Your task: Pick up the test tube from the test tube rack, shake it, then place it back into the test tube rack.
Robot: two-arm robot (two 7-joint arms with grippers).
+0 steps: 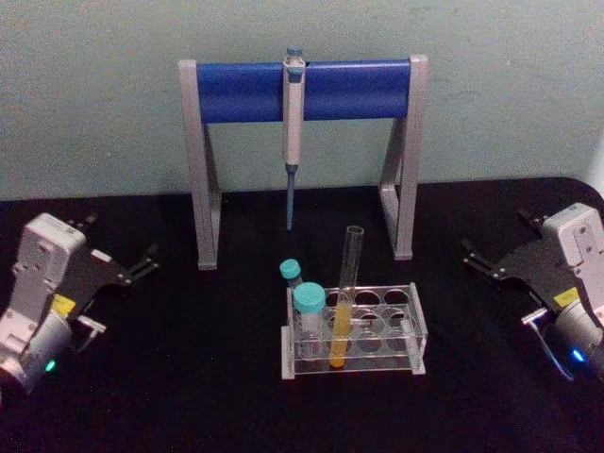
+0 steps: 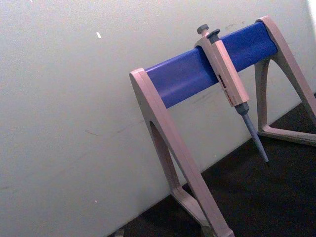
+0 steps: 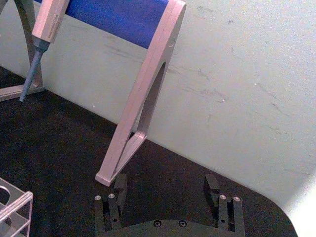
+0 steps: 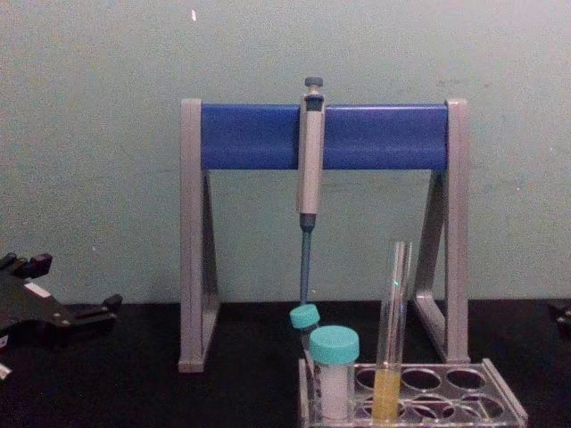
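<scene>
The test tube [image 1: 344, 297] stands upright in the front row of the clear test tube rack [image 1: 404, 298], yellow liquid filling its lower part. From the chest view the test tube [image 4: 390, 339] rises well above the rack [image 4: 468, 392]. My left gripper [image 1: 143, 265] rests open on the black table, far left of the rack, with nothing between its fingers. On the far right sits my right gripper [image 1: 478, 259], also open and empty. In the right wrist view its fingers [image 3: 120, 183] stand wide apart, and a corner of the rack [image 3: 12, 207] shows.
A grey-and-blue pipette stand [image 1: 302, 90] stands behind the rack, with a pipette [image 1: 293, 123] hanging from its bar. A wide teal-capped vial [image 1: 309, 319] and a small teal-capped tube [image 1: 291, 275] occupy the rack's left end. A pale wall closes the back.
</scene>
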